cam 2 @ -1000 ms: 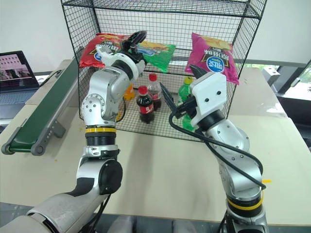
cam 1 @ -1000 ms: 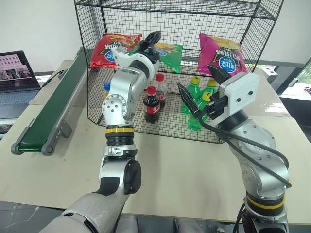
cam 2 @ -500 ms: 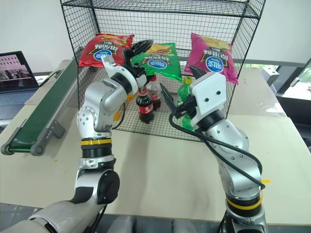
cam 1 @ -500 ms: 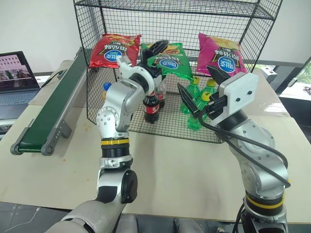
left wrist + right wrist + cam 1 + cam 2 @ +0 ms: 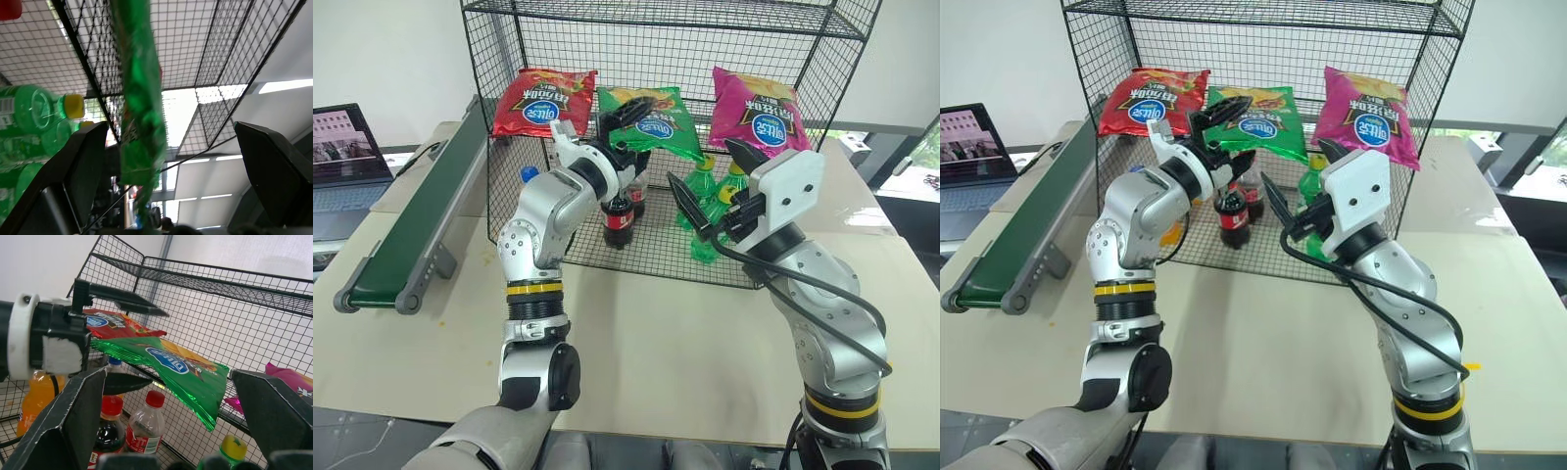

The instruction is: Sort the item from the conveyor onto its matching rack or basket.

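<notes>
The left gripper (image 5: 628,125) reaches into the black wire rack (image 5: 783,24), its jaws spread wide, one finger above and one below the near edge of the green crisp bag (image 5: 658,119). The fingers bracket the bag without pinching it. The right gripper (image 5: 713,184) hangs just in front of the rack, jaws also spread wide and holding nothing.

The green crisp bag is shiny, with a blue-and-white oval logo and yellow chips printed near its top. It lies on the rack's middle tier, between a red crisp bag (image 5: 543,102) and a magenta crisp bag (image 5: 759,111). Cola bottles (image 5: 619,217) and green bottles (image 5: 705,211) stand in the basket (image 5: 509,211) below. The conveyor (image 5: 416,220) sits on the tabletop (image 5: 685,333), left of the rack.
</notes>
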Robot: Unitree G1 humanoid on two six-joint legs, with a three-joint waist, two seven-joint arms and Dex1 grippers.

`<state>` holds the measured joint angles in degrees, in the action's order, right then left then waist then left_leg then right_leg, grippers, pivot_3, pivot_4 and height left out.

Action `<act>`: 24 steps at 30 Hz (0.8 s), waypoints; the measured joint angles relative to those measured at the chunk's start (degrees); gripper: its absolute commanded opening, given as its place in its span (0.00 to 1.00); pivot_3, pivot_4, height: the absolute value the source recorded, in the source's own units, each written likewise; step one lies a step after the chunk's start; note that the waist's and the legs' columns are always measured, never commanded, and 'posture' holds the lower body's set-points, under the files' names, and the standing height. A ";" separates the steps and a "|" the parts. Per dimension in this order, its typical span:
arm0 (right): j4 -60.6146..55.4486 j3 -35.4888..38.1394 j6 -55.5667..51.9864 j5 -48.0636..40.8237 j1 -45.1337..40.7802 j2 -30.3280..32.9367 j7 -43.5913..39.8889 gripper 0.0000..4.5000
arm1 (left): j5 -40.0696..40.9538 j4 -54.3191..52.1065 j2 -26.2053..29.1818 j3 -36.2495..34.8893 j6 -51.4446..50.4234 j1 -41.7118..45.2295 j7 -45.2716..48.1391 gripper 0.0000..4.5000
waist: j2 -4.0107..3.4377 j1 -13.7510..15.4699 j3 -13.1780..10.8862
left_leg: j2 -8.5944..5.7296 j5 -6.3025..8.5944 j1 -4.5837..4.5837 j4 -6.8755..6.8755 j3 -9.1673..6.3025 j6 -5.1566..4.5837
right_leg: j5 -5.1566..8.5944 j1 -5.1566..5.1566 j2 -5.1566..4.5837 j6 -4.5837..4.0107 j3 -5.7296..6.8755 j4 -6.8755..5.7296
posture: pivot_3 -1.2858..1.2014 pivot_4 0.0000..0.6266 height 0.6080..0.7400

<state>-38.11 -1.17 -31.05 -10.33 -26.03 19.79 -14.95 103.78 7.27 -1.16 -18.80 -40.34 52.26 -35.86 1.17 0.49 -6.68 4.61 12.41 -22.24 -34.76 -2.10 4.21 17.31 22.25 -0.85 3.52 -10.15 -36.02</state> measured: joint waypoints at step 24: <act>-0.90 0.04 0.00 -0.12 -0.18 -0.39 -0.06 1.00 | -1.12 3.07 5.54 0.82 -0.59 1.57 5.76 0.01 | -0.01 0.06 0.00 | -0.01 -0.01 0.00 0.02 -0.01 0.02 | 0.00 0.00 0.00 0.00 0.01 0.01 | 0.52 0.24 1.00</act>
<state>-39.00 -1.13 -31.05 -10.45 -26.21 19.40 -15.01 102.65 10.34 4.38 -17.98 -40.94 53.83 -30.10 1.16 0.54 -6.68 4.60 12.41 -22.23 -34.75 -2.10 4.22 17.31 22.24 -0.85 3.52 -10.14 -36.01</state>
